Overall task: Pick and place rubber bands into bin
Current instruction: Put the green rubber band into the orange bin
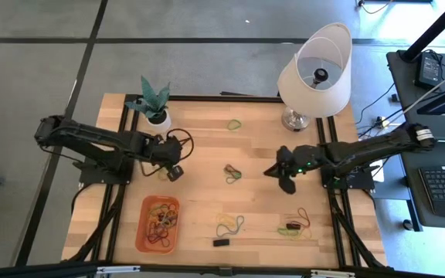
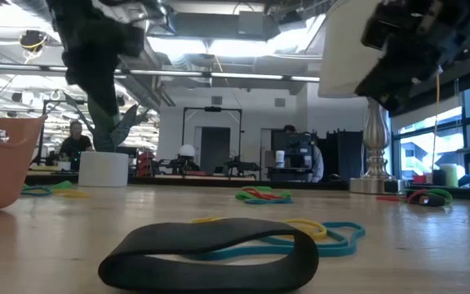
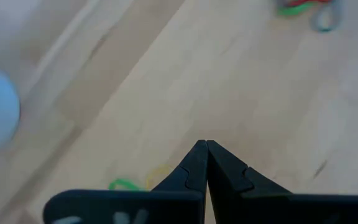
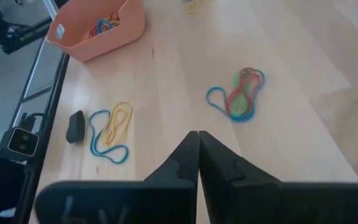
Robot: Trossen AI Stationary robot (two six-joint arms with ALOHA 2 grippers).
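The orange bin sits near the table's near-left corner with several rubber bands inside; it also shows in the right wrist view. Loose rubber bands lie in clusters: mid-table, a yellow and blue pair, a group near the right, one by the far edge, and green and yellow ones beside my left gripper. My left gripper is shut above the wood. My right gripper is shut right of the mid-table cluster.
A white pot with a green plant stands at the far left, close to my left arm. A lamp with a white shade stands at the far right. A wide black rubber band lies near the near edge.
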